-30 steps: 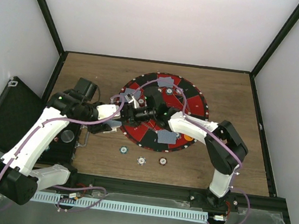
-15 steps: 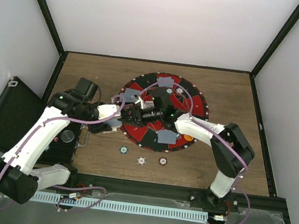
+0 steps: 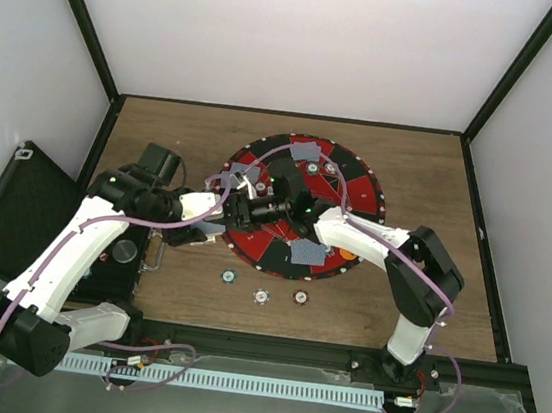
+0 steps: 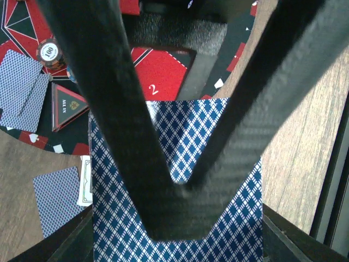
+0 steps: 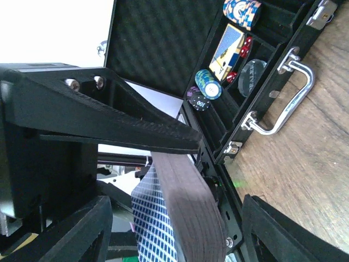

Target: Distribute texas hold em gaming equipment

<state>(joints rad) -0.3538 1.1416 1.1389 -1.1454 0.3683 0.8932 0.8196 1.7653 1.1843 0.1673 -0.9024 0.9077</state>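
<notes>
We find the deck of cards, blue-diamond back toward the left wrist camera, pinched in the left gripper (image 4: 177,199). Its two dark fingers stand apart at the deck's two sides. From above, that grip hangs over the left part of the round red-and-black poker mat (image 3: 363,192). The right gripper (image 3: 266,208) meets it there from the right, tip to tip. In the right wrist view the deck's grey-brown side lies just beside its patterned face, yet we cannot tell whether those jaws are spread or closed on it.

Near the held deck, on the mat, we see two overlapping cards (image 4: 22,90), a striped chip marked 100 (image 4: 50,53) just beside them, and a triangular ALL IN marker (image 4: 68,106). A far-rim card (image 3: 310,151) and a near-rim card (image 3: 305,254) lie on the mat too, with an orange disc (image 3: 348,254) at its near right edge.

Off the mat, a single card (image 4: 57,196) rests on the wooden table (image 3: 430,185), a white-faced card (image 4: 84,177) just beside it. Three loose chips (image 3: 261,295) sit in a row on the wood in front of the mat.

At the left we see an open black case (image 3: 12,224). Its compartments hold chip stacks (image 5: 207,82), a card box (image 5: 226,52), red dice (image 5: 245,46) and a clear disc (image 5: 252,71), and a metal handle (image 5: 283,93) sits on its side.
</notes>
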